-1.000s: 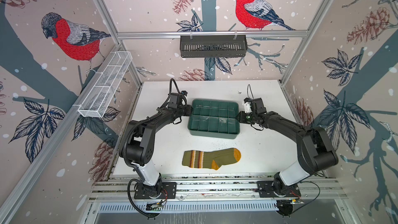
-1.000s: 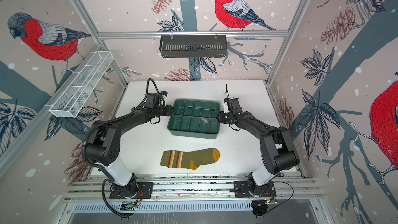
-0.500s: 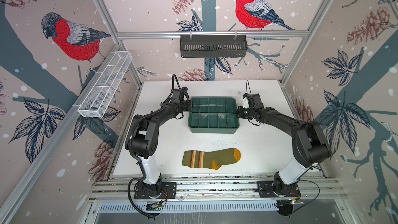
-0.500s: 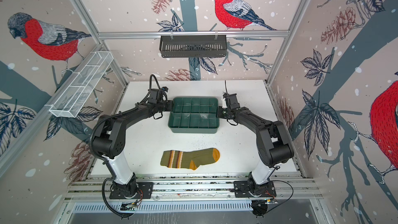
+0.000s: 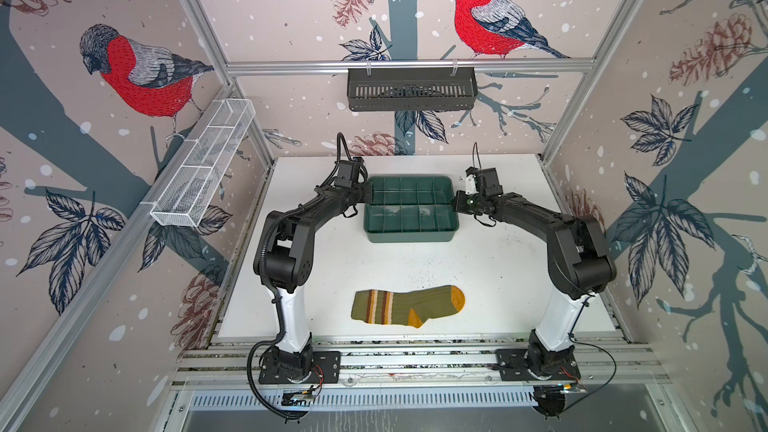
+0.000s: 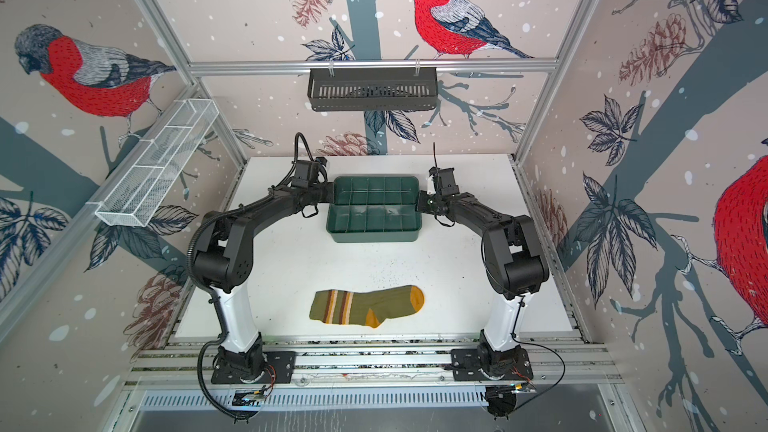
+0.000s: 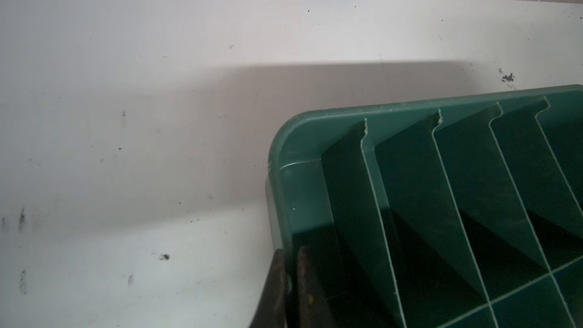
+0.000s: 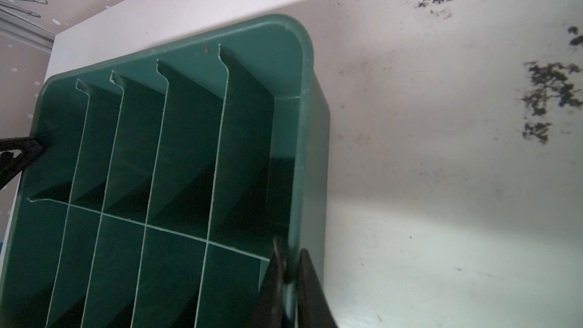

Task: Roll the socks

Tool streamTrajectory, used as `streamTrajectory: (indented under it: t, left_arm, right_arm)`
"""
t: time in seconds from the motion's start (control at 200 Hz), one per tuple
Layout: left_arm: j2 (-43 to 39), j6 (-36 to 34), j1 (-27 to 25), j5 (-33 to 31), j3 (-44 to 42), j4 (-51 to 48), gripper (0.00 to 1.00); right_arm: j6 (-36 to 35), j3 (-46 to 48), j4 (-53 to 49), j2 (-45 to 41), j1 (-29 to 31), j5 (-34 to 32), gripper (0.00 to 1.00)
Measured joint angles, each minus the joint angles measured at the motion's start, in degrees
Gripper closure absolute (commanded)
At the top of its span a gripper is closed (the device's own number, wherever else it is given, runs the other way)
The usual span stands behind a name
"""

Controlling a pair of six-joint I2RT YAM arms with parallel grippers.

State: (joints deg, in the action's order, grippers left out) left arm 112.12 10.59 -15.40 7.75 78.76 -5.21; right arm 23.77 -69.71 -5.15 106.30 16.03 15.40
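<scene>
Where the socks lie: socks [image 5: 407,306] [image 6: 368,306] flat and unrolled near the front edge of the surface [image 5: 498,263], between the two arm bases; striped cuff toward the left arm, mustard toe toward the right. They read as one outline; whether two are stacked cannot be told.
Seen only from above: socks and the wall fittings appear in both top views and in neither wrist view.
Green tray [image 5: 409,236] [image 6: 374,236]: toward the back of the surface, well apart from the socks, split by thin dividers into two rows.
Left pincer [image 5: 365,197] [image 7: 291,254]: clamped on the tray's end wall; the left wrist view shows one finger outside and one inside the rim [image 7: 347,113].
Right pincer [image 5: 456,203] [image 8: 290,257]: fingers straddle the opposite end wall close to the plastic; whether they press on it, I cannot tell.
Right wrist extra: tray rim [image 8: 303,58], the left pincer's black tip at the far end wall, and dark smudges [image 8: 552,89] on the surface.
Wire basket [image 5: 203,168]: white mesh, on the left wall rail.
Slotted shelf [image 5: 411,89]: dark, hung on the back wall rail above the tray.
In the way: the arms' elbows stand to either side of the socks.
</scene>
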Motion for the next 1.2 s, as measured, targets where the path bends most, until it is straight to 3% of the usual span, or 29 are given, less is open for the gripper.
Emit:
streamTrajectory:
  t: [0.095, 0.325, 0.395, 0.465, 0.56, 0.745, 0.941, 1.196]
  left_arm:
    - [-1.7, -1.4, 0.0, 0.2, -1.4, -1.9, 0.77]
    - [-10.7, -2.1, 0.9, -0.5, -4.7, -2.7, 0.64]
    - [-13.9, -2.0, 0.9, -0.5, -5.8, -2.8, 0.70]
    - [-17.6, -1.9, 0.9, -0.5, -7.4, -3.3, 0.77]
    - [-24.2, -0.9, -0.1, -0.7, -11.6, -4.8, 0.84]
    - [-38.3, 3.7, -6.7, -2.8, -23.2, -10.3, 0.80]
    - [-49.8, 12.3, -16.2, -8.2, -31.1, -19.5, 0.75]
    - [-53.2, 25.8, -27.0, -11.4, -40.2, -27.1, 0.74]
  right_arm:
    - [-0.8, 1.3, -0.3, -2.0, -0.4, -0.6, 0.48]
    - [-2.4, 5.9, -1.2, -13.4, -1.5, -1.1, 0.41]
    - [-2.9, 7.2, -2.0, -17.0, -1.5, -1.8, 0.45]
    - [-3.2, 9.0, -4.0, -21.0, -0.9, -2.0, 0.58]
    - [-3.2, 12.7, -7.1, -27.5, 1.9, -1.7, 0.67]
    - [-2.3, 20.5, -16.2, -37.9, 12.6, -2.1, 0.64]
    - [4.6, 30.2, -21.7, -48.4, 20.4, -4.7, 0.64]
    - [11.5, 34.4, -21.6, -46.8, 33.5, -4.5, 0.65]
